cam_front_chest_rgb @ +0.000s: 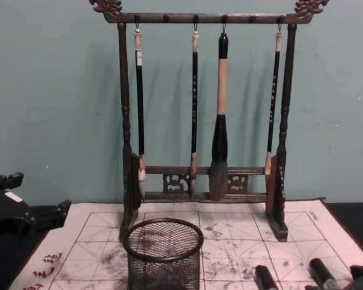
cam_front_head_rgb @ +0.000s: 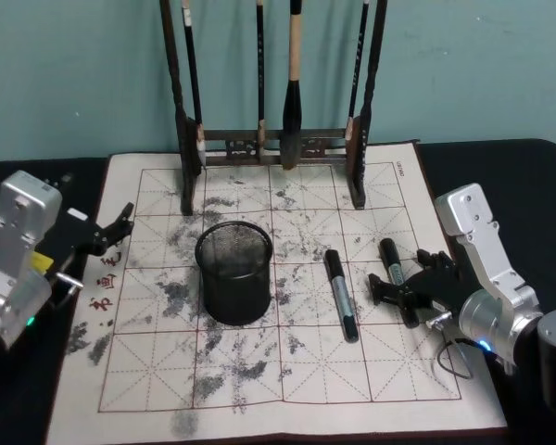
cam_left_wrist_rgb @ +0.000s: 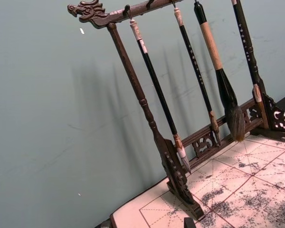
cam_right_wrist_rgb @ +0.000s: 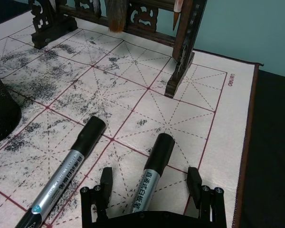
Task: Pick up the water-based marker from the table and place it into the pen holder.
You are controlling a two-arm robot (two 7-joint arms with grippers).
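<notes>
— How does the right gripper (cam_front_head_rgb: 403, 283) stand?
— Low over the cream, red-gridded calligraphy mat (cam_front_head_rgb: 259, 371), well to the right of the small round black wire-mesh pen holder (cam_front_head_rgb: 233, 301). Its fingers (cam_right_wrist_rgb: 106, 176) are spread wide, one on each side of a black-capped, grey-barrelled marker (cam_front_head_rgb: 396, 269), and clear of its barrel.
— Anything between that and the pen holder?
— A second, similar marker (cam_front_head_rgb: 341, 297), flat on the mat and closer to the pen holder.
— And the left gripper (cam_front_head_rgb: 111, 232)?
— Left of the pen holder, at the mat's edge over the dark table (cam_front_head_rgb: 537, 176), with its fingers apart and holding nothing. The tall dark wooden brush rack (cam_front_head_rgb: 273, 144) stands behind the upright pen holder.
</notes>
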